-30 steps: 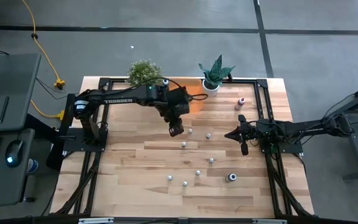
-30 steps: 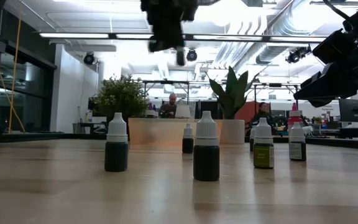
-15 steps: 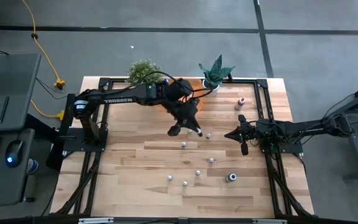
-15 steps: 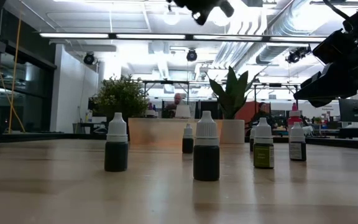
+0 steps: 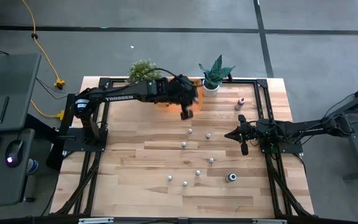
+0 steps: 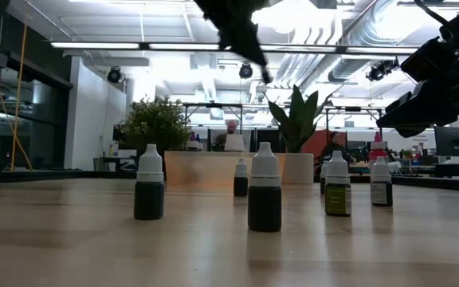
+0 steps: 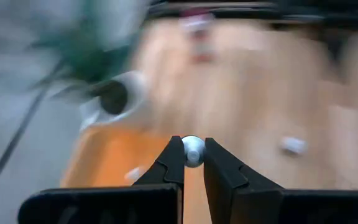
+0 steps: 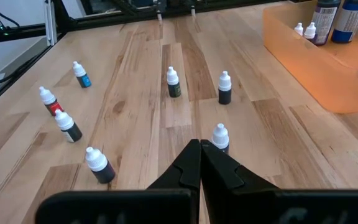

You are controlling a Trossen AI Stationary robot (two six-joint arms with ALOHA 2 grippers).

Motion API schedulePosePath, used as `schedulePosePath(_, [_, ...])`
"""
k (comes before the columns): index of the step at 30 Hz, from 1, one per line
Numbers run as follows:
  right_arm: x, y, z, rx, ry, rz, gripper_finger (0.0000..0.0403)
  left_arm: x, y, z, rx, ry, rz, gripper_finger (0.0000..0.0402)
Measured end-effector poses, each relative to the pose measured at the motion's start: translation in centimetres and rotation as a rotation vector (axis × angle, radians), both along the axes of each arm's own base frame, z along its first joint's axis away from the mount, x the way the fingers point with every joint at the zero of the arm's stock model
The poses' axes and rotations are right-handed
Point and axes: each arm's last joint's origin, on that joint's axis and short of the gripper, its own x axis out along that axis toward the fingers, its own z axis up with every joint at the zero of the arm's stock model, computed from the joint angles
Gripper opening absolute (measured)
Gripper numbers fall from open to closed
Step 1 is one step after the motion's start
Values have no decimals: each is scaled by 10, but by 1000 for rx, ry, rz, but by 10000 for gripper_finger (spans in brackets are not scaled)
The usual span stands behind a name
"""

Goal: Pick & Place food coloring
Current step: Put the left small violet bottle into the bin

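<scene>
White-capped bottle (image 7: 192, 151) pinched between left gripper (image 7: 192, 163) fingers over orange bin (image 8: 316, 68), likely for dropping; right gripper (image 8: 200, 152) pressed together, waiting.

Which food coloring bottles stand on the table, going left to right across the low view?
Leftmost dark bottle → small far bottle → nearest dark bottle → yellow-green labelled bottle → rightmost bottle. One more, half hidden behind the yellow-green one, is left out.
</scene>
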Motion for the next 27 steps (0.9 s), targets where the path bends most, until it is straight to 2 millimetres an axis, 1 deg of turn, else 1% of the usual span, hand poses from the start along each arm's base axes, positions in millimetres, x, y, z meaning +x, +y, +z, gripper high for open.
schedulePosePath(3, [0, 0, 0, 0, 0, 0, 0, -6, 18, -6, -28, -29, 260, 19])
schedulePosePath(5, [0, 0, 0, 0, 0, 0, 0, -12, 30, -12, -58, -27, 376, 19])
schedulePosePath(7, [0, 0, 0, 0, 0, 0, 0, -17, 43, -13, -88, -31, 440, 19])
schedulePosePath(9, [0, 0, 0, 0, 0, 0, 0, -17, 55, -19, -100, -15, 473, 19])
schedulePosePath(12, [0, 0, 0, 0, 1, 0, 0, -21, 73, -35, -155, 45, 508, 19])
schedulePosePath(14, [0, 0, 0, 0, 0, 0, 0, -16, 83, -44, -198, 30, 522, 19])
schedulePosePath(16, [0, 0, 0, 0, -3, 0, 0, -18, 93, -57, -253, 81, 530, 19])
schedulePosePath(18, [0, 0, 0, 0, 0, 0, 0, -11, 100, -70, -269, 90, 528, 19])
schedulePosePath(20, [0, 0, 0, 0, 0, 0, 0, -11, 105, -84, -280, 147, 530, 19])
schedulePosePath(23, [0, 0, 0, 0, 1, 0, 0, -6, 107, -94, -258, 194, 455, 19])
schedulePosePath(27, [0, 0, 0, 0, 0, 0, 0, -3, 106, -106, -203, 300, 262, 19])
